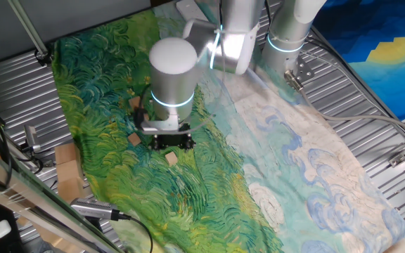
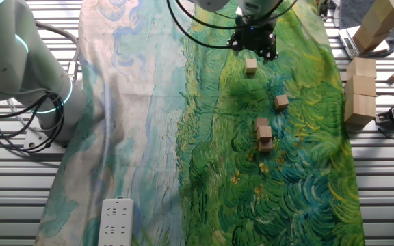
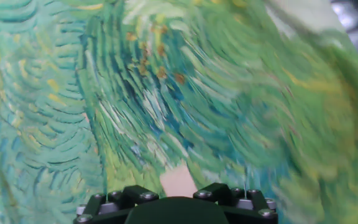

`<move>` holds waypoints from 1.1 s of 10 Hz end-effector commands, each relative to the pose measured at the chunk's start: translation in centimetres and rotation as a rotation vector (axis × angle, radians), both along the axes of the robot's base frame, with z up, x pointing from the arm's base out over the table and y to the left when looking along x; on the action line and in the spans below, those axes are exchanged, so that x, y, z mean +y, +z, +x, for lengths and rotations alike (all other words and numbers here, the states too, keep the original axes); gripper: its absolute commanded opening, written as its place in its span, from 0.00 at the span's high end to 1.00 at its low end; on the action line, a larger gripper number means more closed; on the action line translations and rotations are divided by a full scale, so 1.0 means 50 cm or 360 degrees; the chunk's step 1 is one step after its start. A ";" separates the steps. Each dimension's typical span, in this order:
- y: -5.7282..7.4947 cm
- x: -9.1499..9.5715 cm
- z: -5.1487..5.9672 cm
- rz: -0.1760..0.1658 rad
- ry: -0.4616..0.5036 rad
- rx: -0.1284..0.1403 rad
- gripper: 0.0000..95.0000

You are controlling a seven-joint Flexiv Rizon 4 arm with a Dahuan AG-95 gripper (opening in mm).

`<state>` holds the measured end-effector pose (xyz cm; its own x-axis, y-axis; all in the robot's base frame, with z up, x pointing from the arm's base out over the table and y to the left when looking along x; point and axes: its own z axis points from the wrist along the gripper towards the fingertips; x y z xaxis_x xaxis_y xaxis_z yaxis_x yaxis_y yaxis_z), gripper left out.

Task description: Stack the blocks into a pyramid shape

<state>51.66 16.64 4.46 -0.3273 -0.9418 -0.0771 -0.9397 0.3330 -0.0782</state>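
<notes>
blocks (image 2: 264, 133) are lying on the green painted cloth (image 2: 286, 184) covering the counter (image 2: 19, 198). the gripper (image 2: 254, 46) is hanging just above one lone block (image 2: 251, 65), which is showing just beside the hand's lower edge in the hand view. the fingers are open; nothing appears held. count in the other fixed view: one lone block near the gripper, one single block (image 2: 281, 102) between, and a touching cluster of apparently three, making about five. judgement: the step in hand is picking the lone block; the fingers should be straddling it squarely, descending straight, since the cloth is wrinkling and a small cube may tip.
</notes>
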 end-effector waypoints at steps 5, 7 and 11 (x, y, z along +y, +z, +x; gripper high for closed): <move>-0.096 0.008 -0.007 0.0001 0.0259 -0.0062 0.40; -0.088 -0.001 -0.002 0.0012 0.0222 -0.0048 1.00; -0.073 -0.013 0.005 0.0043 0.0170 -0.0040 1.00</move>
<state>51.93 15.64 0.81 -0.2264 -0.9685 -0.1034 -0.9659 0.2369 -0.1041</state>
